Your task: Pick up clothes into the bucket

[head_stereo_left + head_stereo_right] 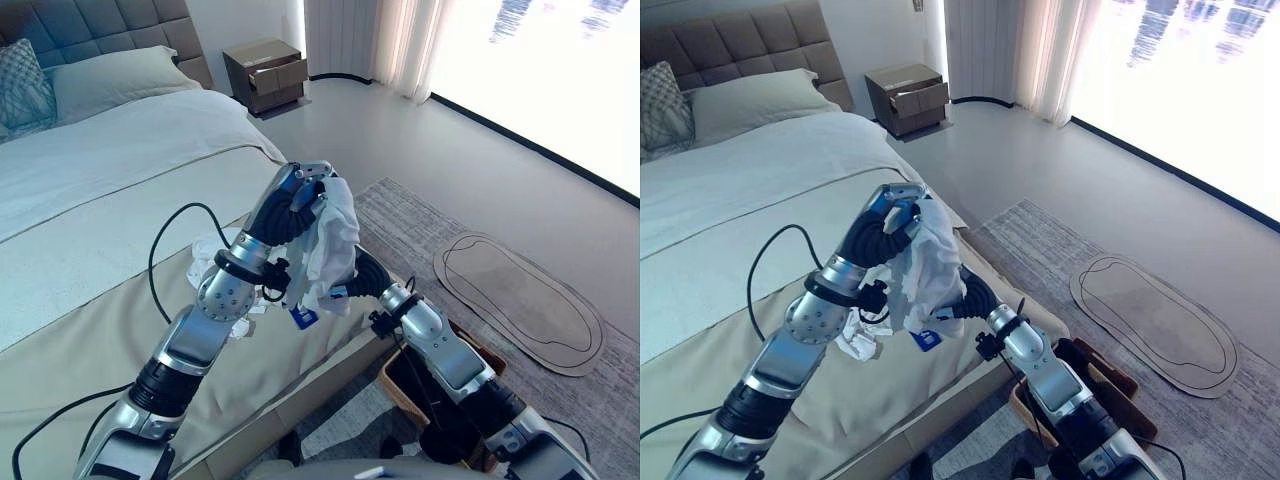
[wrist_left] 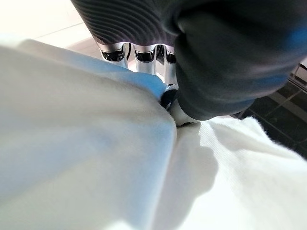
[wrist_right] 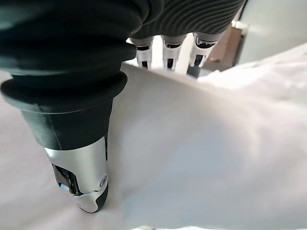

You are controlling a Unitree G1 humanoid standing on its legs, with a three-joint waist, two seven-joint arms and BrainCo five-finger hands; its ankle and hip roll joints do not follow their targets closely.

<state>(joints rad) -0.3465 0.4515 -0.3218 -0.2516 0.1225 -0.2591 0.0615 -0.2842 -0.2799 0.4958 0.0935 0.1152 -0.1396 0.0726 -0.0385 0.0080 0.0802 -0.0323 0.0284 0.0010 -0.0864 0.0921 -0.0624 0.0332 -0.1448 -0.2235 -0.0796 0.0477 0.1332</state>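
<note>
In the eye views I found the limp white cotton garment (image 1: 335, 240) lifted over the beige bed edge (image 1: 300, 360), my left hand (image 1: 300, 195) bunching its top, the brown woven bucket (image 1: 1110, 385) on the floor below. In the wrist views, left fingers (image 2: 144, 55) curled into cloth and my right hand (image 3: 81, 182) lay open against the lower fold; I judged it light, soft, best held bunched.

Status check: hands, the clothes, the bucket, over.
Left hand shut on white garment, lifted above bed. Right hand against the same cloth, grip unclear. Second white piece on bed. Basket on floor beside bed.
</note>
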